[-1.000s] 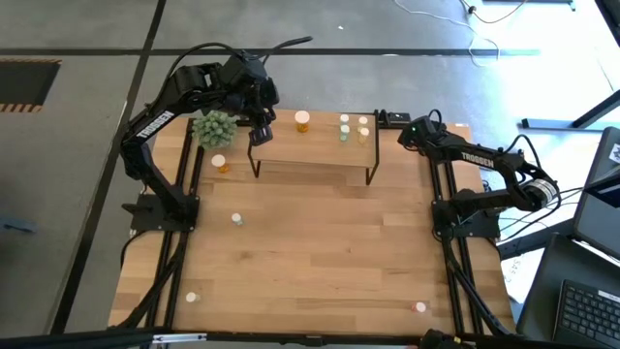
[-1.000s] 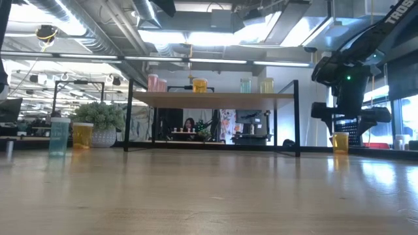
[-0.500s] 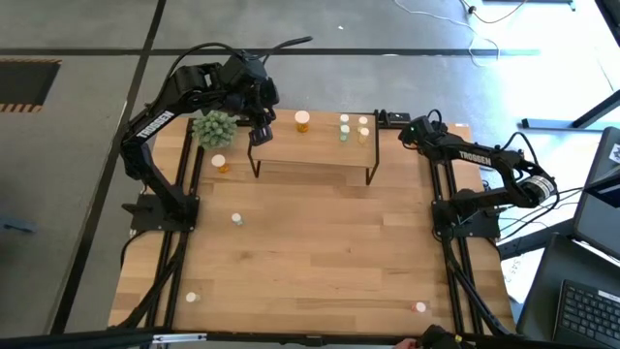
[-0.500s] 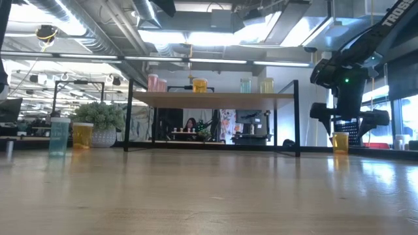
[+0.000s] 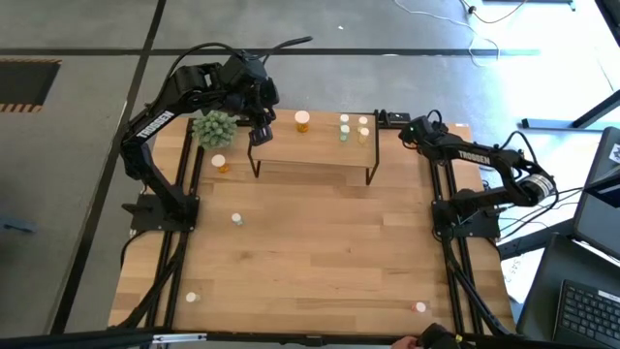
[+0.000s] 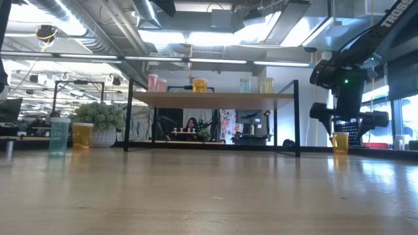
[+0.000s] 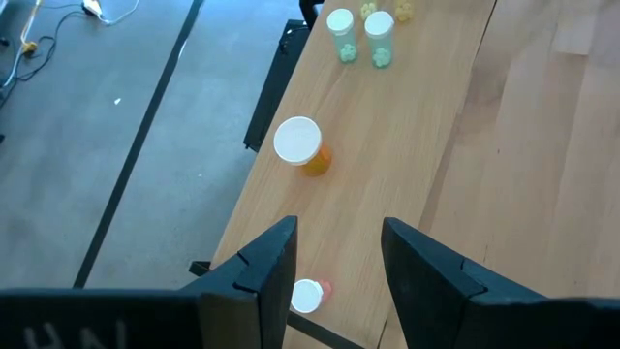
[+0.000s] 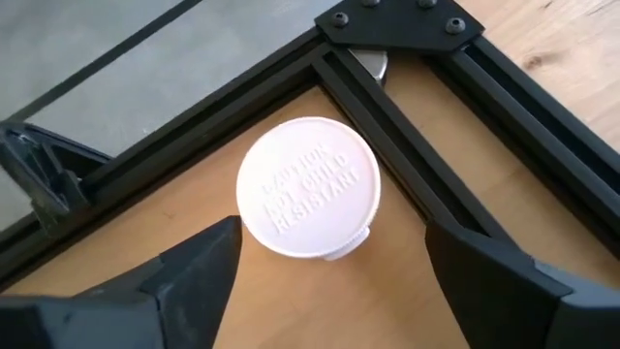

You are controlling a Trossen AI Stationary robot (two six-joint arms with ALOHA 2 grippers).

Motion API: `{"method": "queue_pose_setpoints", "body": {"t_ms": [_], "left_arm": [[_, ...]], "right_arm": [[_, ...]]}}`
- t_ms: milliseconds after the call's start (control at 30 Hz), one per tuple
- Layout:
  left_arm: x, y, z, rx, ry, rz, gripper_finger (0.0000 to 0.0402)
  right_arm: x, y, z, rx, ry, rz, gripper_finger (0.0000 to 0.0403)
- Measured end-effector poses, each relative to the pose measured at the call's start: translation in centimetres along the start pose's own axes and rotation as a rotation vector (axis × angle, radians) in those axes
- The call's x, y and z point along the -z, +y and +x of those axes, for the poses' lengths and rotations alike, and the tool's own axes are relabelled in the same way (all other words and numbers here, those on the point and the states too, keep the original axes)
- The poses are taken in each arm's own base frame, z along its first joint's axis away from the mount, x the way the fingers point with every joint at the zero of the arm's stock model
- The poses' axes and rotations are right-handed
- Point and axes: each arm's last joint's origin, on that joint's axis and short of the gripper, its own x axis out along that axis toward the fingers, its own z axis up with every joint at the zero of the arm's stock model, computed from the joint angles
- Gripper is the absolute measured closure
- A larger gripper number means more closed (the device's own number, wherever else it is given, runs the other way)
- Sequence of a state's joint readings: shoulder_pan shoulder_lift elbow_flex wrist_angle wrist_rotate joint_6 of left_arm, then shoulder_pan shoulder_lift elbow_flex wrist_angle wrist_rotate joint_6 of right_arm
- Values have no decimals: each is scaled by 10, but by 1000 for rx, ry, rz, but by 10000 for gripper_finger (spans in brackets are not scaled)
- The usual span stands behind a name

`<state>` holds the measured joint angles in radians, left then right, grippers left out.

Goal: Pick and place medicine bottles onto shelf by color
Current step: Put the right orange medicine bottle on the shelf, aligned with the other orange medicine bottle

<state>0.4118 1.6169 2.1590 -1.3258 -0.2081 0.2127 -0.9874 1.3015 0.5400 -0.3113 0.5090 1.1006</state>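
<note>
Right jaws (image 8: 325, 281) spread, white-capped bottle (image 8: 308, 187) between them, untouched, left jaws (image 7: 339, 257) spread over shelf (image 7: 407, 174)

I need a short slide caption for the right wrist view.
Open right gripper poised above a white-capped bottle standing in the table's framed corner.

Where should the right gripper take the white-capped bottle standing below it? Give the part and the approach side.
Grip the body just under the white cap, coming straight down. The bottle stands upright in the table's corner, and the right gripper hovers over it, open, one finger on each side. The black frame rails stand close, so a sideways approach looks cramped.
</note>
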Motion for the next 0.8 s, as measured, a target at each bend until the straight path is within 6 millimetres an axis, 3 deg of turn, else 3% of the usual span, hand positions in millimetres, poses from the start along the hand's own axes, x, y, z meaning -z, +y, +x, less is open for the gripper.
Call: {"method": "queue_pose_setpoints", "body": {"t_ms": [367,800], "left_arm": [[0,0,0,0,0,0,255],[0,0,0,0,1,0,255]], "right_arm": [[2,-2,1,22,8,10,141],[3,-2,1,22,35,0,176]]}}
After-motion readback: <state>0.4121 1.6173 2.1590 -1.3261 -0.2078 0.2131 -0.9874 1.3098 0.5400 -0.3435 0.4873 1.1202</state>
